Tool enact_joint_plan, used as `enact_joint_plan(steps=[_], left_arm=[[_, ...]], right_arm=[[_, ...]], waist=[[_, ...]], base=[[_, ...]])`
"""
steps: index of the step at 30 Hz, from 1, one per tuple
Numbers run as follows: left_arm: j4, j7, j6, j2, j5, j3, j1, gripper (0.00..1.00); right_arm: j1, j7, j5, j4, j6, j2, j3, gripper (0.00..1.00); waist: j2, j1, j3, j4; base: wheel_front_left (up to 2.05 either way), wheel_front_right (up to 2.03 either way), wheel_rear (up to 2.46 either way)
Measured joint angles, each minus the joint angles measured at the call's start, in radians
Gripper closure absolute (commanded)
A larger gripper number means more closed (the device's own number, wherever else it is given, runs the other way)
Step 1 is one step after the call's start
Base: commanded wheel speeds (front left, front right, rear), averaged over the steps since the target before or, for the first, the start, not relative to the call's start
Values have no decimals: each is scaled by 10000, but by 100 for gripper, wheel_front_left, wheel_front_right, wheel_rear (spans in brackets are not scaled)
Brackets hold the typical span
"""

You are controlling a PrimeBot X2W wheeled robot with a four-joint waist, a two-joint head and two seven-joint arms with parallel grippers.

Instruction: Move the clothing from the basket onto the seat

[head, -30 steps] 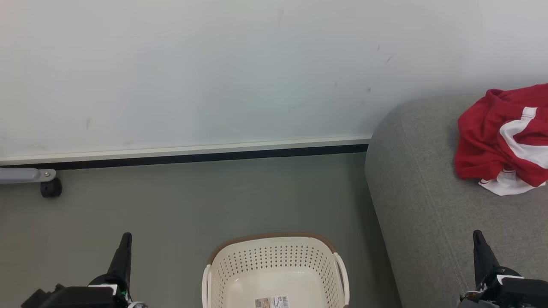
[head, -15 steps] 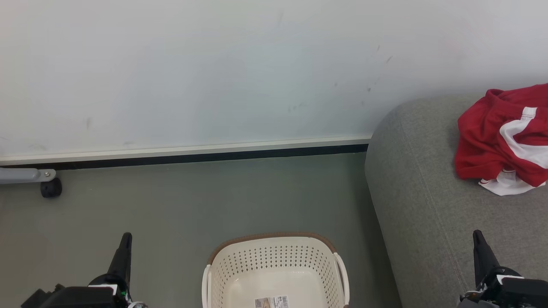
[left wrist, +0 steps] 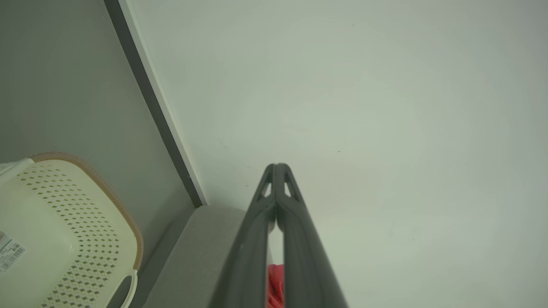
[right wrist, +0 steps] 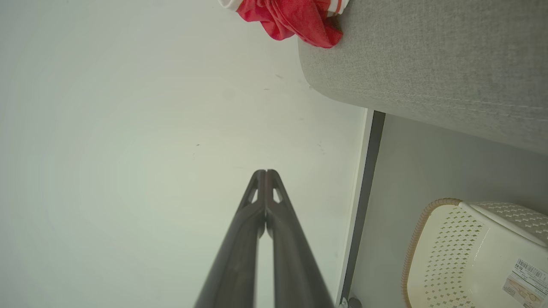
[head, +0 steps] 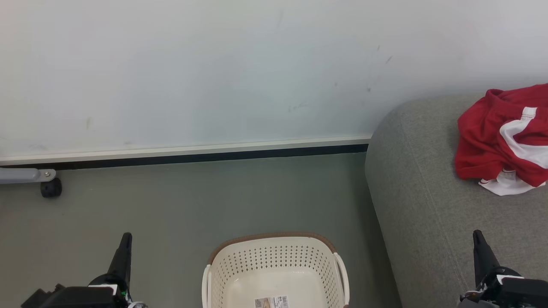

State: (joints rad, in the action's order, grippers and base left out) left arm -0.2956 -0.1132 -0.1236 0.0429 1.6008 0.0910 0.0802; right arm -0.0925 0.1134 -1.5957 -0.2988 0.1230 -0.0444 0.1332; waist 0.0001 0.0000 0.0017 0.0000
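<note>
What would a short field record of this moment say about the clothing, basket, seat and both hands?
clothing: red-and-white heap lying on the seat
basket: on the floor beside the seat; no clothing in the part seen; label on its bottom
left hand: shut, empty
right hand: shut, empty
task: looks finished

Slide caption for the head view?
Red-and-white soft clothing lies on grey fabric seat; cream perforated plastic basket holds none.
</note>
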Motion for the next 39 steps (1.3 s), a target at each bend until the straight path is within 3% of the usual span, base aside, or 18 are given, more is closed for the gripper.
enact_joint_plan(steps=[39], left_arm=[[2,0,0,0,0,0,0,100]], right_arm=[[0,-2,-2,6,0,0,-2,100]], waist=[[0,0,1,1]], base=[[0,0,0]])
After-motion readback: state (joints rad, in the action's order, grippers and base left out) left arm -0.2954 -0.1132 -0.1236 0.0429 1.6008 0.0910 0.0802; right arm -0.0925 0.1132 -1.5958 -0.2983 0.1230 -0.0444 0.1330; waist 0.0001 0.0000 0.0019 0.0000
